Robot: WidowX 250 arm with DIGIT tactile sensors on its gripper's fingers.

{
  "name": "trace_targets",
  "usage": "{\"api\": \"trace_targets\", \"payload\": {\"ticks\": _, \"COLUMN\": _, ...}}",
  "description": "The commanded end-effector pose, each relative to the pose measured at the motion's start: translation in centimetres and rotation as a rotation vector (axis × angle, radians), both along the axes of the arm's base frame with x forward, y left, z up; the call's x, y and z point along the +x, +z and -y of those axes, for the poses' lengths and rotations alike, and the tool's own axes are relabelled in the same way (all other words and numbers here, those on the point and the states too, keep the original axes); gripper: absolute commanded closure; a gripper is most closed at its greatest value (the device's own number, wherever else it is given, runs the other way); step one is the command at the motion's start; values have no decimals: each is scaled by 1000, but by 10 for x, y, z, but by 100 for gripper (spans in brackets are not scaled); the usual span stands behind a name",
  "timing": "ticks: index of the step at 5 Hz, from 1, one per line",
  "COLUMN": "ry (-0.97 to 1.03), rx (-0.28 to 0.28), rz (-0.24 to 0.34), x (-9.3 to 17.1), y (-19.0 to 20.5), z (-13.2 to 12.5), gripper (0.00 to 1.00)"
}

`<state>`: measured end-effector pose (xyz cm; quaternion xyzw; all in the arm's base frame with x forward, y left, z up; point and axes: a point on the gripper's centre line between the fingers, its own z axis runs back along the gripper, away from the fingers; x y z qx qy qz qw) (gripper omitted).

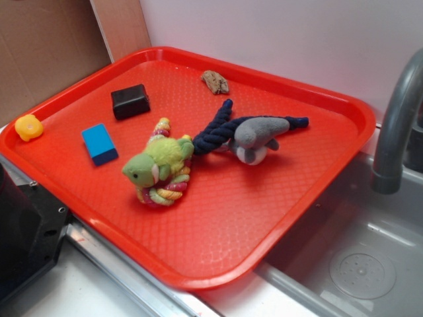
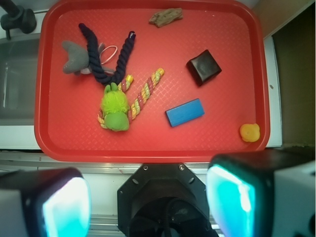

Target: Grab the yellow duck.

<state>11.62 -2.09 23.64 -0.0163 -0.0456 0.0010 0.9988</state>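
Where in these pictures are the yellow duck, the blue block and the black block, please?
yellow duck (image 1: 29,127), exterior view, middle of its body.
blue block (image 2: 184,112), wrist view, centre of its top face.
black block (image 1: 130,101), exterior view, centre of its top face.

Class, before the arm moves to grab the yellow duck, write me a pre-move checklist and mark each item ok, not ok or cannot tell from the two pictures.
1. Target found: the yellow duck sits at the rim of the red tray, in a corner. Ok.
2. Not confused with the green plush toy: that lies mid-tray, well apart. Ok.
3. Clear space round the duck: the blue block is nearest and not touching. Ok.
4. Gripper open and empty: fingers spread wide, nothing between. Ok.
5. Gripper above the duck: no, it is off the tray's near edge, duck off to one side. Not ok.
6. Tray rim may hinder the fingers: cannot tell.
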Motion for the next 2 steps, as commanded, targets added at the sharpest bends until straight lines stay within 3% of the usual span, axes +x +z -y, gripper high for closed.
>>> {"api": "trace_targets", "payload": {"ticks": 1, "ry": 0, "rx": 0, "rz": 0, "x": 0, "y": 0, "z": 0, "gripper": 0}}
{"api": "trace_targets", "payload": {"ticks": 2, "ry": -23, "rx": 101, "rz": -56, "x": 28, "y": -49, "z": -46, "gripper": 0}}
